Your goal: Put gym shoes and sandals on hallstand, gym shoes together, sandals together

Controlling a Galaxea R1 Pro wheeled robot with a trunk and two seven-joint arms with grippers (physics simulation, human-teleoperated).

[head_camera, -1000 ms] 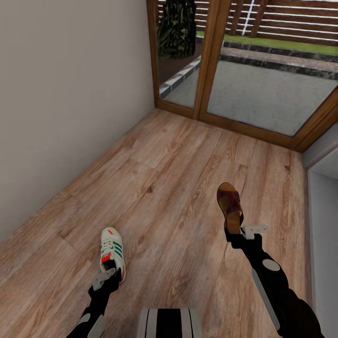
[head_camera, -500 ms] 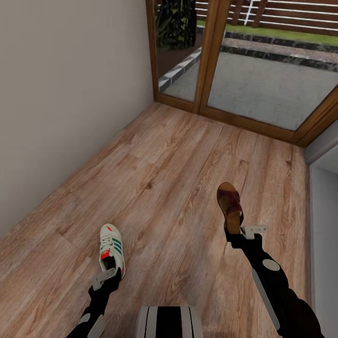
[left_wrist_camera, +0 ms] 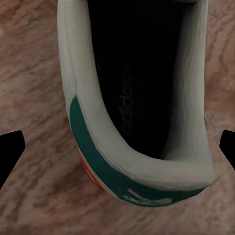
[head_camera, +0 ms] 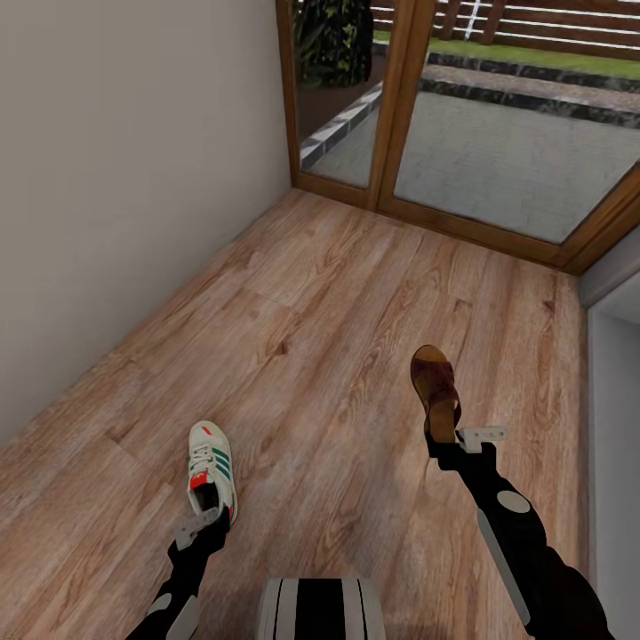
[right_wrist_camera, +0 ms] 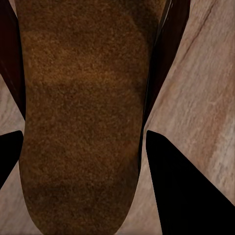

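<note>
One white gym shoe (head_camera: 212,467) with green stripes stands on the corridor floor (head_camera: 338,293), not held, with my open left gripper over its heel. In the left wrist view its heel and dark opening (left_wrist_camera: 142,122) lie between the fingertips (left_wrist_camera: 10,147). One brown sandal (head_camera: 434,387) sticks forward from my right gripper (head_camera: 458,440), which is shut on its heel end. The right wrist view shows its tan footbed (right_wrist_camera: 83,122), with one finger (right_wrist_camera: 186,186) against its side. The hallstand is out of view.
A plain beige wall (head_camera: 133,178) runs along the left. Wood-framed glass doors (head_camera: 498,133) close the far end, with paving outside. A pale grey panel (head_camera: 613,400) stands at the right edge. Bare planks stretch between my arms and the doors.
The whole view has shifted, with the door sill now higher in the picture, so the camera moved. The gym shoe sits slightly further from my left gripper. The sandal and right gripper are unchanged.
</note>
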